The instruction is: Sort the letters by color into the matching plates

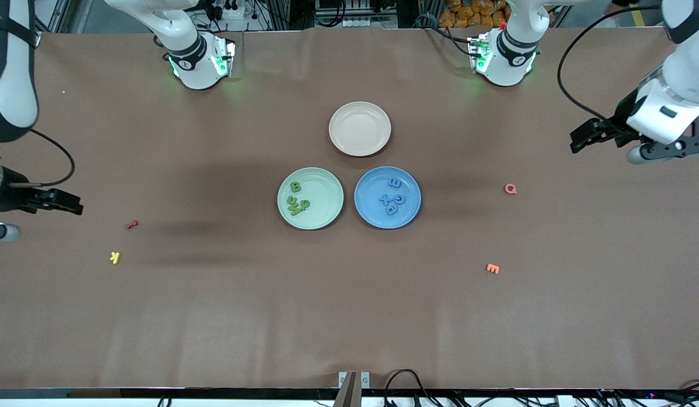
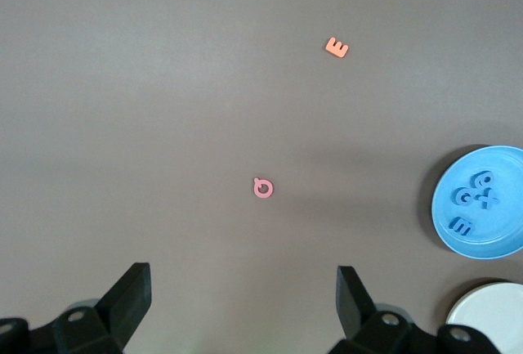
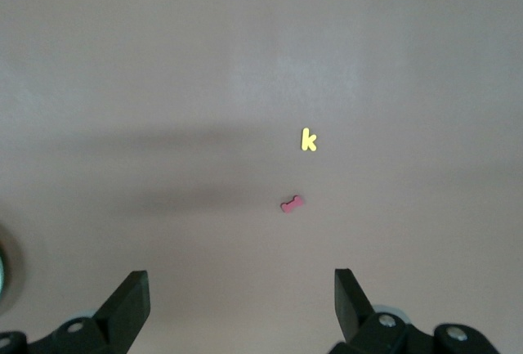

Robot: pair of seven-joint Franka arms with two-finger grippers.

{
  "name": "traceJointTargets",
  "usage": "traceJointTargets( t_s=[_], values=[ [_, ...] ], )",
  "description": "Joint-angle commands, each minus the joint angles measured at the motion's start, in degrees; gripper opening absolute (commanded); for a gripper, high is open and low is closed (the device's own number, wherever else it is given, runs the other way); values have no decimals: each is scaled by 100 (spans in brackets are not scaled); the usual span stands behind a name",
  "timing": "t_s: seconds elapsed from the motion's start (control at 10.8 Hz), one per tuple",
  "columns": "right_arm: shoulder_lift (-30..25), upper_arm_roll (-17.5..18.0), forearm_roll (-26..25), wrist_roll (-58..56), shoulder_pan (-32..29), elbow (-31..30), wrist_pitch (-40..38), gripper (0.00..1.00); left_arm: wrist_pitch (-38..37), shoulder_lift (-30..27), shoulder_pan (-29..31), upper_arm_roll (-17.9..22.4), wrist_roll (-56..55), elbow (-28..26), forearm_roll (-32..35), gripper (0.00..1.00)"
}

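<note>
The pale mint green plate (image 1: 310,198) at the table's middle holds several green letters (image 1: 297,199). Beside it, toward the left arm's end, the blue plate (image 1: 387,197) holds several blue letters (image 1: 392,196); it also shows in the left wrist view (image 2: 482,200) with its blue letters (image 2: 474,199). My left gripper (image 1: 587,138) is open and empty, raised over bare table at the left arm's end; its own view (image 2: 243,289) shows the jaws wide apart. My right gripper (image 1: 58,202) is open and empty, raised over the right arm's end, its jaws wide apart in its own view (image 3: 241,293).
A beige-pink plate (image 1: 360,128) sits empty, farther from the front camera than the two plates. A pink Q (image 1: 511,189) and an orange E (image 1: 493,268) lie toward the left arm's end. A red letter (image 1: 132,224) and a yellow k (image 1: 115,258) lie toward the right arm's end.
</note>
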Motion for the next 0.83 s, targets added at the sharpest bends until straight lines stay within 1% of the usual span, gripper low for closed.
traceJointTargets(
  t_s=[0.0,0.19,0.46,0.65,0.74],
  values=[
    [-88,-90,99,-52,172,607,-417,100,-184,13,-103,130,177,140,-146,100],
    [-97,-108,72,-52,269,1047,-742,100,-236,13,-112,130,168,148,-146,100],
    [-535,-344,98,97,620,1031,-752,100,-351,13,-130,130,168,288,-146,100],
    [-904,-337,99,168,665,603,-630,100,-438,21,-130,130,168,394,-146,100],
    [-1097,-328,99,264,726,279,-447,100,-439,21,-130,130,159,403,-146,100]
  ],
)
